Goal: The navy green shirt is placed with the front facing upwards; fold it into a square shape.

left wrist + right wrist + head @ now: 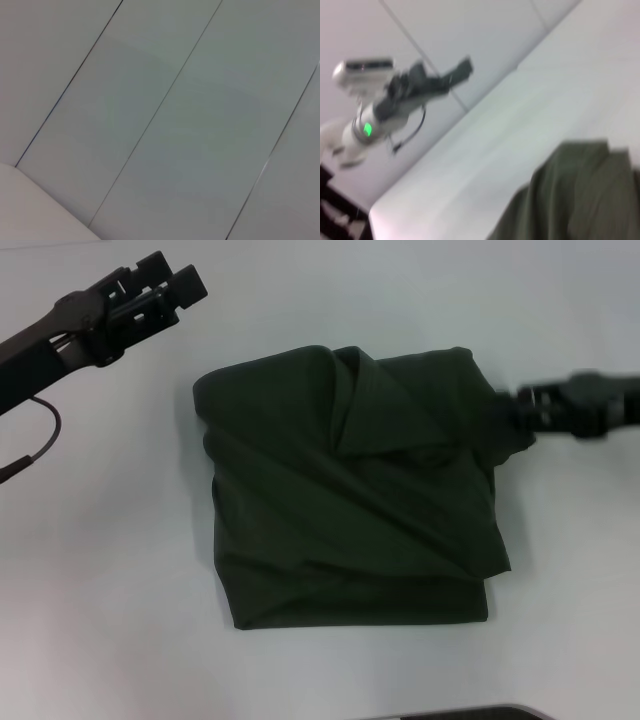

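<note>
Dark olive-green cotton shirt (350, 490) lies mid-table on the white tabletop (100, 590), already a rough square; folding looks nearly done, edges still lumpy. Right gripper (508, 418) at its far-right corner, grip state can't tell. Left gripper (170, 285) lifted clear, jaws look narrow.

We're in what looks like a robot test lab, plain and bare. A smooth white table (110, 570) fills the head view with no household clutter on it. Behind it, the wrist views show pale wall panels (165, 115) split by thin dark seams, and a robot arm (395, 107) glows with a green status light.
</note>
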Robot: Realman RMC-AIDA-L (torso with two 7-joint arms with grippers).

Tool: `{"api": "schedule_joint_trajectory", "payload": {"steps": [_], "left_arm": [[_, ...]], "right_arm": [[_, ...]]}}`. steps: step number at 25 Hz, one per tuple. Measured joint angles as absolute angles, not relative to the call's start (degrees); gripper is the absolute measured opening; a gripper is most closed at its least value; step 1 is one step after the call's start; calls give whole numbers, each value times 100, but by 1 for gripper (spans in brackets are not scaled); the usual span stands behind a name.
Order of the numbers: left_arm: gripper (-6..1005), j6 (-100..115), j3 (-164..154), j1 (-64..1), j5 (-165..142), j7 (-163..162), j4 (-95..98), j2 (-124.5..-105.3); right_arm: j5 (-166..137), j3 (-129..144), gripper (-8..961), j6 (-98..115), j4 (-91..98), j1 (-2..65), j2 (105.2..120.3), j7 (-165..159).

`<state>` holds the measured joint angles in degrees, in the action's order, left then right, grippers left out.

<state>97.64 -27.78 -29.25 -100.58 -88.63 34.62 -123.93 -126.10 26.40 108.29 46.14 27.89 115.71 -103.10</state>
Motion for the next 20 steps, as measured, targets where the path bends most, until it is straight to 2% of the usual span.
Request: {"api": "schedule_joint_trajectory", "payload": {"steps": [14, 20], "left_arm": [[918, 9783, -2795, -2852, -10070, -8742, 3481, -12384], [918, 9783, -2812, -2845, -10072, -8689, 3465, -12391]], "right_arm": [[-12479, 3908, 535, 9259, 4633, 3698, 11816, -11219], [-12514, 4589, 525, 8867, 4716, 4023, 11833, -11775]]}}
